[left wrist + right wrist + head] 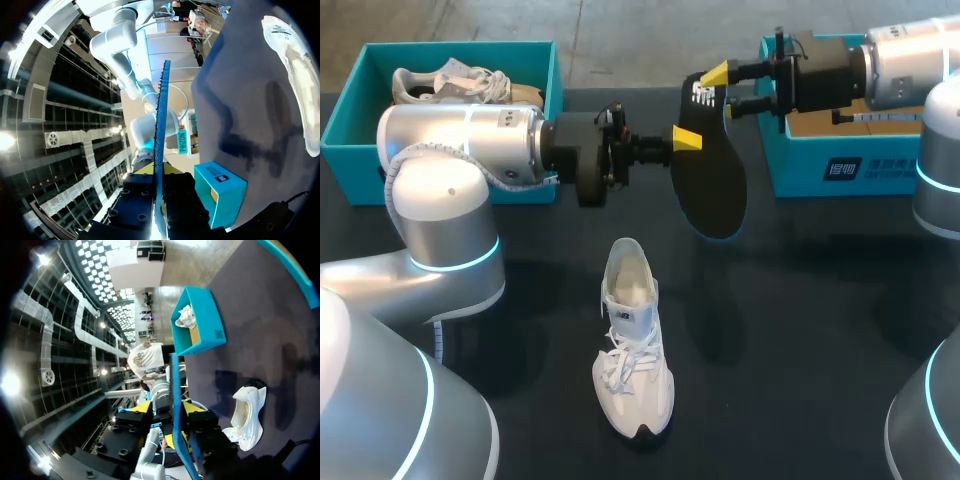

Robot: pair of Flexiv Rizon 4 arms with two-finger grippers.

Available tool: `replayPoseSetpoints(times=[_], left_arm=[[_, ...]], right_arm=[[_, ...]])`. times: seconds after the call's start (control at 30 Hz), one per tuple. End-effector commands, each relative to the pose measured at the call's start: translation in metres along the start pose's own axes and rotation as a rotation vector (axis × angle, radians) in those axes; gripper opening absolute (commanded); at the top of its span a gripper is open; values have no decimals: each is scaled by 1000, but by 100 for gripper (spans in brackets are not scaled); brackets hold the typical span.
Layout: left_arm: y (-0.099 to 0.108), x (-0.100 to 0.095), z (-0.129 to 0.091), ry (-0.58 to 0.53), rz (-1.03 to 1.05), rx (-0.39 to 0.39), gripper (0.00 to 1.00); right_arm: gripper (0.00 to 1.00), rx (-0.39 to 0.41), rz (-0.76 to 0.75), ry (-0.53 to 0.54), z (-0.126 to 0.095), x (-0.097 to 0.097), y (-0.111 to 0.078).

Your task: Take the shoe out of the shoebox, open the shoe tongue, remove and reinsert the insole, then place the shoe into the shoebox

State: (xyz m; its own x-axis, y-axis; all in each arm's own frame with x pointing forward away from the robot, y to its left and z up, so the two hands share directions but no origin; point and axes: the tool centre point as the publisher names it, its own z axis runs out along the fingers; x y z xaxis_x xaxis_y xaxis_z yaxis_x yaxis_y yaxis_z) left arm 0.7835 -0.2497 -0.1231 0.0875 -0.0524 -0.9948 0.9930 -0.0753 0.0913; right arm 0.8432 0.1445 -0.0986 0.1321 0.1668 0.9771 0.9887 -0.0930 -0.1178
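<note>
A black insole [710, 175] hangs upright in the air over the middle of the table. My left gripper [686, 140] is shut on its side edge; in the left wrist view the insole [161, 125] runs edge-on out from between the fingers of that gripper [159, 172]. My right gripper [725, 90] straddles the insole's top end, open. In its own view the insole [175, 390] stands in the right gripper [172, 410] with a gap on one side. The white shoe [633, 345] [295, 75] [247, 415] lies on the dark table below, toe toward the near edge.
A teal shoebox [355, 170] [210, 335] at the back left holds another white shoe [450, 82] [187, 315]. A second teal shoebox [880, 165] [220, 192] stands at the back right, under my right arm. My left arm's elbow bulks over the table's near left.
</note>
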Motion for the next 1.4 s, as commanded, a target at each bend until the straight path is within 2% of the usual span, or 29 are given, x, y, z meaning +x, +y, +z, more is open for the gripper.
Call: replayPoseSetpoints(times=[0.03, 0.4, 1.03, 1.2, 1.4], left_arm=[[2, 2, 1, 1, 1, -8, 0], [10, 3, -18, 28, 13, -48, 0], [25, 27, -81, 99, -66, -122, 0], [25, 27, -87, 105, -121, -86, 0], [22, 27, -92, 173, -386, -31, 0]], right_arm=[[100, -11, -3, -1, -3, 0, -5], [100, -15, -25, 14, -16, -5, -10], [100, -2, -67, 23, -22, -22, -29], [100, -6, -72, 29, -22, -25, -30], [100, -6, -72, 29, -22, -25, -30]])
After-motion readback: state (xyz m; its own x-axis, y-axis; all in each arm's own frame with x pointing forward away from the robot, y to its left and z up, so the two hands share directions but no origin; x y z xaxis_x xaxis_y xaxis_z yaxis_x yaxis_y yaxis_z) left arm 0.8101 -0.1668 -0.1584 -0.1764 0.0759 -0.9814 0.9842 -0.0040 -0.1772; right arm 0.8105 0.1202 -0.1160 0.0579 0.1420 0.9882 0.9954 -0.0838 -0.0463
